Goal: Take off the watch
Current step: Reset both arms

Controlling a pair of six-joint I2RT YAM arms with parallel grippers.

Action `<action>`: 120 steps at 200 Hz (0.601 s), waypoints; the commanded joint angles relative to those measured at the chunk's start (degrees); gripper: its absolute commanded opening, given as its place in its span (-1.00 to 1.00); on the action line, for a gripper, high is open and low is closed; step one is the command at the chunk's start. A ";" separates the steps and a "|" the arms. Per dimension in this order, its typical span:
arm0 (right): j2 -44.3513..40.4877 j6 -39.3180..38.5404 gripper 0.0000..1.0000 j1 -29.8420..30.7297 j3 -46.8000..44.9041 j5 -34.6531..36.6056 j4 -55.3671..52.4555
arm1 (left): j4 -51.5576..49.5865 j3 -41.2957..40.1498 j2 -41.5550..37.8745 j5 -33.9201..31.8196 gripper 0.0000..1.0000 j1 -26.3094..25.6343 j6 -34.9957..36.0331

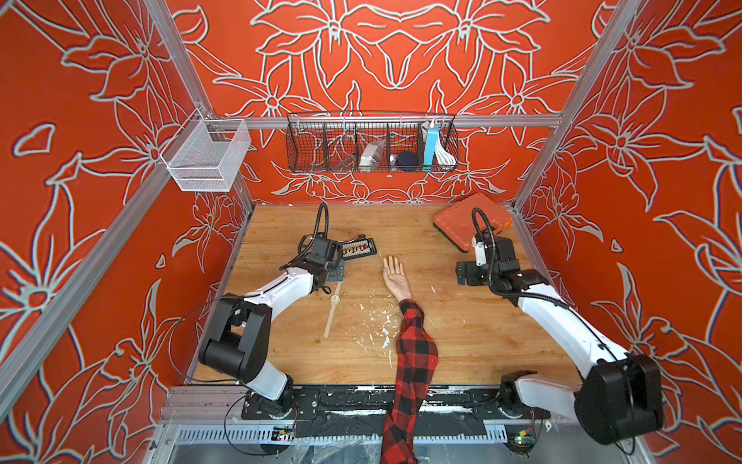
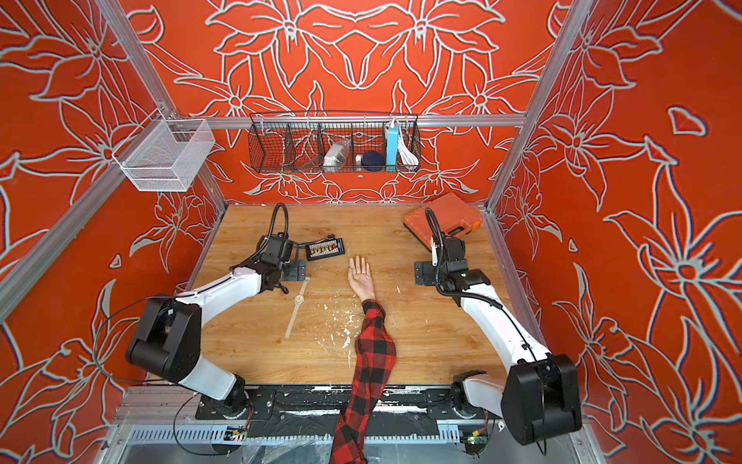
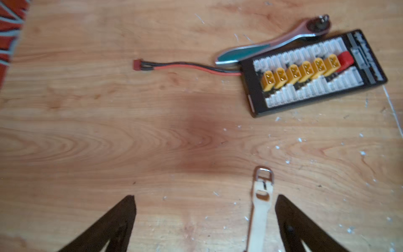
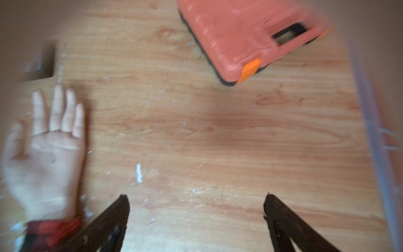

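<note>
Over on the left, the left claw (image 3: 205,197) stood low above the table (image 1: 461,341), jaws spread wide apart and clamped on nothing. Right by it lay the watch (image 1: 334,299), flat on the wood and stretched out full length with the strap unbuckled. In the left wrist view its buckle end poked up between the spread jaws, close beside one of them, and whether it touched was hard to tell. Just past it sat the black board (image 1: 358,248).

In the centre, the person's hand (image 1: 395,275) rested palm up, its wrist bare above the plaid sleeve (image 1: 413,353) and well apart from the watch.

On the right, the right claw (image 4: 195,195) was wide open as well, empty over bare wood near the orange case (image 1: 469,221).

My call: the watch was off the wrist and down on the table, with both claws free of it, so the job looked done bar drawing the arms clear.
</note>
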 commanded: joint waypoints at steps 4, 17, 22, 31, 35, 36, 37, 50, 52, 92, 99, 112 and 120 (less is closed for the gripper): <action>-2.71 -6.64 0.97 -1.63 -6.97 11.54 13.50 | 10.78 -7.05 -7.45 -11.39 0.98 0.12 0.66; -3.59 -8.31 0.96 -1.73 -11.34 12.75 20.32 | 14.76 -11.60 -11.49 -14.01 0.97 0.17 3.36; -3.62 -8.52 0.97 -1.73 -12.87 13.69 22.76 | 16.09 -13.24 -12.90 -14.82 0.97 0.17 4.52; -3.44 -8.33 0.96 -1.73 -14.92 15.46 26.58 | 18.47 -16.15 -14.78 -16.60 0.96 0.17 6.52; -3.23 -8.49 0.97 -1.74 -15.77 15.94 28.13 | 20.23 -17.58 -15.42 -16.95 0.95 0.17 7.87; -3.16 -8.62 0.97 -1.79 -15.97 16.03 28.61 | 20.68 -17.93 -15.60 -16.98 0.95 0.17 8.16; -3.12 -8.64 0.97 -1.76 -16.16 16.17 28.98 | 21.12 -18.29 -15.73 -17.03 0.95 0.17 8.49; -1.92 -9.82 0.97 -1.84 -18.26 16.99 33.77 | 28.33 -23.71 -17.43 -16.75 0.95 0.17 11.73; -1.73 -9.94 0.96 -1.83 -18.46 17.11 34.52 | 29.41 -24.46 -17.61 -16.74 0.95 0.13 11.89; 1.99 -10.80 0.96 -3.53 -22.68 19.23 46.73 | 43.03 -31.60 -17.62 -12.71 0.95 1.27 12.59; 2.85 -10.47 0.96 -3.83 -23.39 18.95 49.07 | 45.33 -32.20 -16.63 -11.42 0.95 1.96 12.36; 4.52 -9.19 0.96 -4.65 -24.70 17.59 52.54 | 48.58 -32.41 -14.37 -9.94 0.96 3.50 11.72; 5.72 -9.20 0.96 -4.99 -25.67 16.23 55.11 | 48.52 -31.75 -13.44 -9.43 0.96 4.10 11.69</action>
